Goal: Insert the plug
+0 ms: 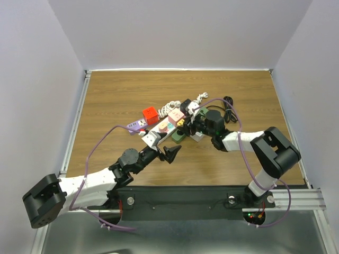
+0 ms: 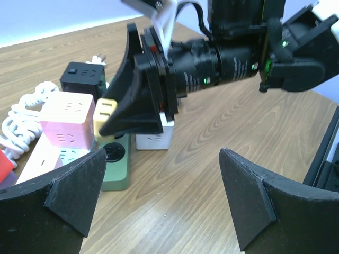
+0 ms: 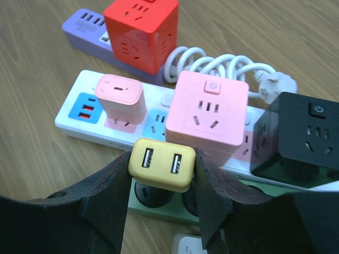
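A: What is closest to us?

B: The left gripper (image 2: 161, 185). It hangs high over the worktop (image 2: 212, 132), with its jaws wide apart and nothing in them.

A: And where is the plug?

B: The yellow plug (image 3: 161, 164) is squeezed tight in the right gripper (image 3: 161, 182). It is over the green strip (image 2: 114, 174), just in front of the pink cube (image 3: 209, 119).

A: Is it in yet?

B: I think not. Its pins are hidden under it, so I cannot tell if they touch.

A: How should it go in?

B: Keep it flat, not tipped. Line the pins up with the round hole below. Then push straight down, slow and firm.

A: What could go wrong?

B: The pink cube sits very near behind it and could bump the plug. The green strip could slide too. The free gripper might press on it to hold it.

A: And farther back?

B: The white strip (image 3: 69, 124) and then the red cube (image 3: 140, 32). Leave those alone.
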You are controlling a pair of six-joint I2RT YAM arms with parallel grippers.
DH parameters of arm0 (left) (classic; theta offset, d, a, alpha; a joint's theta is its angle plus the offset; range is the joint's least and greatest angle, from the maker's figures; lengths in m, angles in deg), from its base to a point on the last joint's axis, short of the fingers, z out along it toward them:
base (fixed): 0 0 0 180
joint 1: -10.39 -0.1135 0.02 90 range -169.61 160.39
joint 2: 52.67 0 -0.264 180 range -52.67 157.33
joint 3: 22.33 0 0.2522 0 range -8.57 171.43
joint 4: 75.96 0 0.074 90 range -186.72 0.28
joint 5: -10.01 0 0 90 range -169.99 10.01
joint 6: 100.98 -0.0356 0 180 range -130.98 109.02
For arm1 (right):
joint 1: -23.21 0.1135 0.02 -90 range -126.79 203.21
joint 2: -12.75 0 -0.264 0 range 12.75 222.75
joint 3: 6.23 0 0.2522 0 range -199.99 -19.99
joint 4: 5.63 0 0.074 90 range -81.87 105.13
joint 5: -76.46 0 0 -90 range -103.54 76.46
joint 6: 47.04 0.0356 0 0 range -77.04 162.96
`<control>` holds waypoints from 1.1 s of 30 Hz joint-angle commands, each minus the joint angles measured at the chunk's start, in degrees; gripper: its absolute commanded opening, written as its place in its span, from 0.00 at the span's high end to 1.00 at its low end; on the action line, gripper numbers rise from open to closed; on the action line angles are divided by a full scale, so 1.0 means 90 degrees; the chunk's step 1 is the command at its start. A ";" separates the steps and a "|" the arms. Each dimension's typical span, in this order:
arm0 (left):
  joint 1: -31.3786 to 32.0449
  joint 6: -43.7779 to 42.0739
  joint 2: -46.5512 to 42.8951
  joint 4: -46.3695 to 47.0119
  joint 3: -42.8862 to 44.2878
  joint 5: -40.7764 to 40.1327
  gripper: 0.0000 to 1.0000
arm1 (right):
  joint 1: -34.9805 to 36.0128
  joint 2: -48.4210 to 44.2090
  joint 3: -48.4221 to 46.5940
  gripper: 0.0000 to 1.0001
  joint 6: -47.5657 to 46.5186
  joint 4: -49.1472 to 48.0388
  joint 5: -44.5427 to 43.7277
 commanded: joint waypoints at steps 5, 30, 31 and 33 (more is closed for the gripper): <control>-0.0280 0.0146 -0.0099 0.0016 -0.0075 0.0266 0.01 | -0.0016 0.0171 -0.0142 1.00 -0.0340 -0.0656 0.0710; -0.0300 0.0029 -0.0050 0.0104 -0.0084 0.0432 0.01 | -0.0016 0.0338 -0.0131 1.00 -0.0506 -0.0345 0.0641; -0.0300 0.0028 -0.0040 0.0104 -0.0084 0.0442 0.01 | -0.0025 0.0337 -0.0161 0.99 -0.0516 -0.0266 0.0642; -0.0300 0.0028 -0.0031 0.0114 -0.0084 0.0442 0.01 | -0.0016 0.0367 -0.0239 1.00 -0.0555 -0.0013 0.0642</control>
